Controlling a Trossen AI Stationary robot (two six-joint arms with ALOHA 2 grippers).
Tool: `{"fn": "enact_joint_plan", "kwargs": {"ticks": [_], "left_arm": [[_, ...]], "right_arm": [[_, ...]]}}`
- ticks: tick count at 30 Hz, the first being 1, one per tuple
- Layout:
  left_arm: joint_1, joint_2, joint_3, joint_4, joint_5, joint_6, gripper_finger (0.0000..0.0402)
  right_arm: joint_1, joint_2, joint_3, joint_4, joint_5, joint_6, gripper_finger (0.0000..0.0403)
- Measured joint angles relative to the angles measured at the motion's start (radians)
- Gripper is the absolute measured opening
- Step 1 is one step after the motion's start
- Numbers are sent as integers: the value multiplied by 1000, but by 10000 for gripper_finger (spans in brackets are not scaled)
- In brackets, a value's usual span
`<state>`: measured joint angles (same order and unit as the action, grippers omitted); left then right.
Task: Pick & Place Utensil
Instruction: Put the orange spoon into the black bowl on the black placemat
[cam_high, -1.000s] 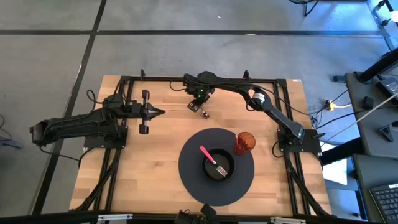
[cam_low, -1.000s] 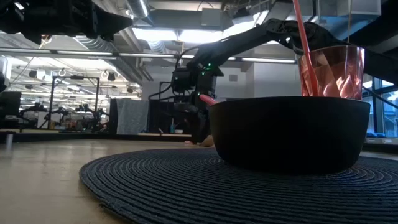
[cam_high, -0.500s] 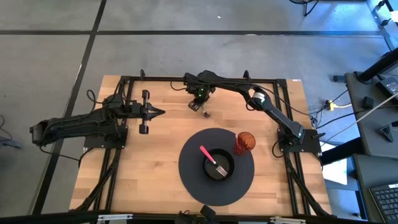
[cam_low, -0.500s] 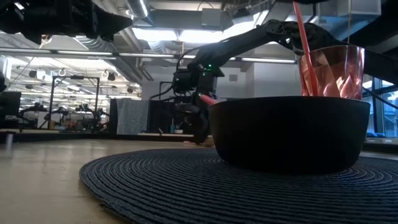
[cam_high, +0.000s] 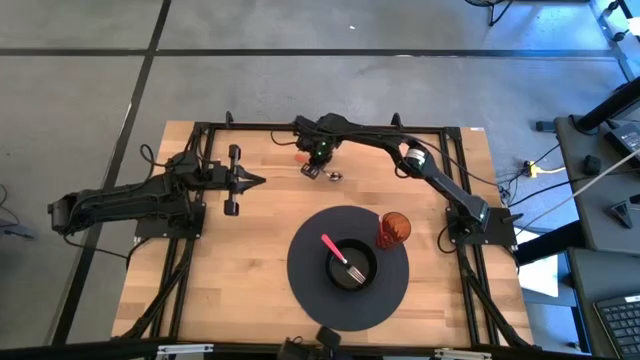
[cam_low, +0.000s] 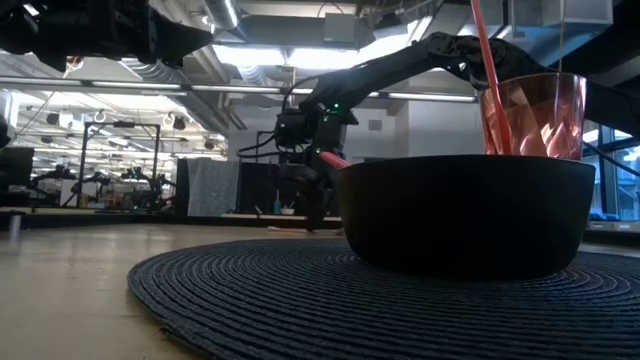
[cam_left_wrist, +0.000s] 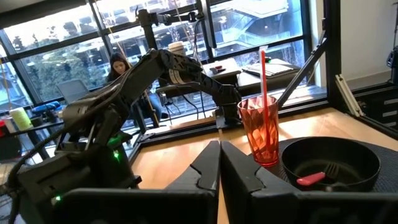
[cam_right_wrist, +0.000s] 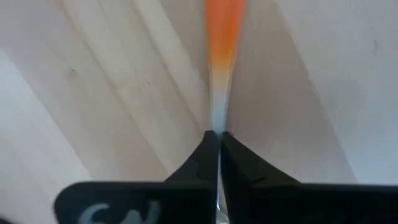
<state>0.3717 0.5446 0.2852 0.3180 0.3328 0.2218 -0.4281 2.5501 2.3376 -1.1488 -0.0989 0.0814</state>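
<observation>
A utensil with an orange handle (cam_high: 300, 155) and a metal end (cam_high: 335, 177) lies across the far middle of the wooden table (cam_high: 240, 260). My right gripper (cam_high: 318, 165) stands over it, pointing down, shut on it. Ahead of the shut fingertips in the right wrist view (cam_right_wrist: 219, 140) runs the orange handle (cam_right_wrist: 222, 31). My left gripper (cam_high: 255, 181) waits shut at the table's left, with nothing in it. A fork with a pink handle (cam_high: 338, 255) rests in the black bowl (cam_high: 365, 272). My right gripper pinches the utensil's thin shaft (cam_right_wrist: 217, 121) between its two fingers, where the metal part meets the orange handle. The fingers come from above and lie across the utensil. Whether the utensil is clear of the table does not show.
The black bowl sits on a dark round mat (cam_high: 310, 290) at the near middle. A red cup (cam_high: 393, 228) with a straw stands at the mat's right edge. There is bare wood between the mat and the left arm.
My right gripper has shut on the utensil at the far middle of the table. The utensil's orange handle end now shows to the left of the gripper, and its metal end has shifted a little toward the far right.
</observation>
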Motion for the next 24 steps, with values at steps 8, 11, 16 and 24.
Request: {"fn": "enact_joint_plan", "kwargs": {"ticks": [8,11,16,24], "left_arm": [[0,0,0,-10,0,0,6],[0,0,0,-10,0,0,4],[0,0,0,-10,0,0,7],[0,0,0,-26,0,0,4]], "right_arm": [[1,-10,15,0,-10,-6,2],[1,-10,15,-12,-10,-8,2],[13,-11,15,-16,-10,-11,2],[21,-15,17,-76,-7,-37,42]]}}
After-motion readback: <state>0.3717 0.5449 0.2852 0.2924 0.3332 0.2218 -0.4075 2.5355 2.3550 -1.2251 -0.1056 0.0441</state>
